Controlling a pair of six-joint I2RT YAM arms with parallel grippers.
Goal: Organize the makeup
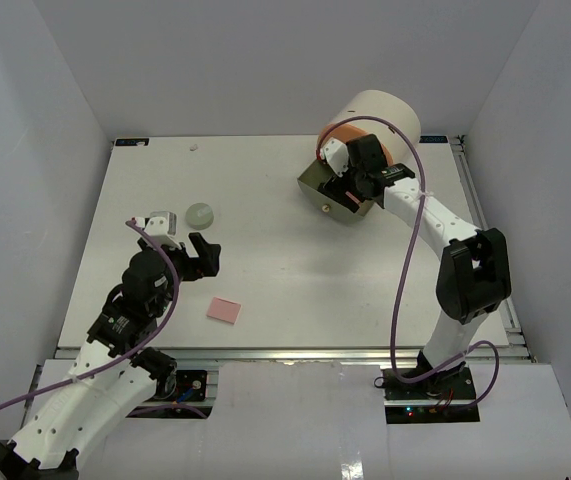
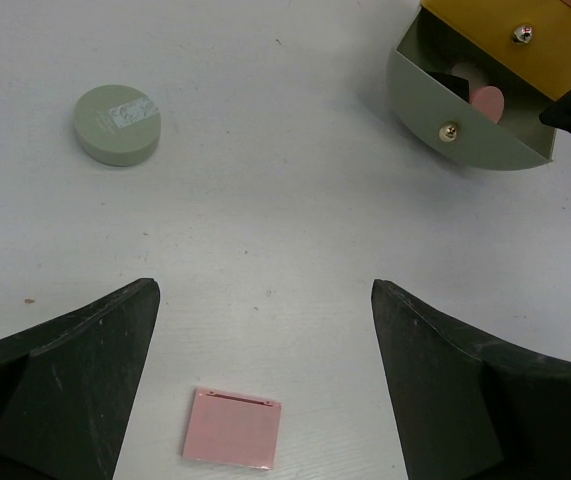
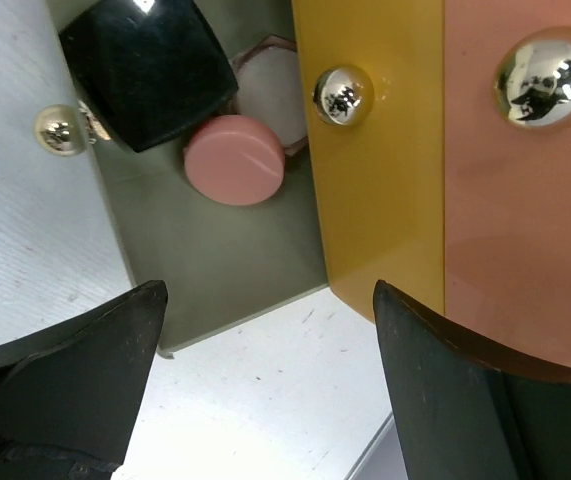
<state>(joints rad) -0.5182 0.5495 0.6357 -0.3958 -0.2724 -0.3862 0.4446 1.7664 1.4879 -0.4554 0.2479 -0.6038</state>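
"How far along is it?"

"Partway, I'd say. A pink compact [image 3: 234, 158] and a black jar [image 3: 150, 70] lie in the open grey drawer [image 3: 215, 270] by the far right corner of the bench [image 1: 295, 270]. The right fingers [image 3: 65, 380] hang over it, spread and empty."

"What's left?"

"The flat pink square [image 2: 232, 438] by the near edge and a pale green compact [image 2: 117, 123] toward the left edge. The left fingers [image 2: 75, 380] gape near the square, holding nothing."

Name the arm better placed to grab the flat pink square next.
Left. The left arm hangs close by the pink square with its jaws open; the right arm sits far across at the open drawer.
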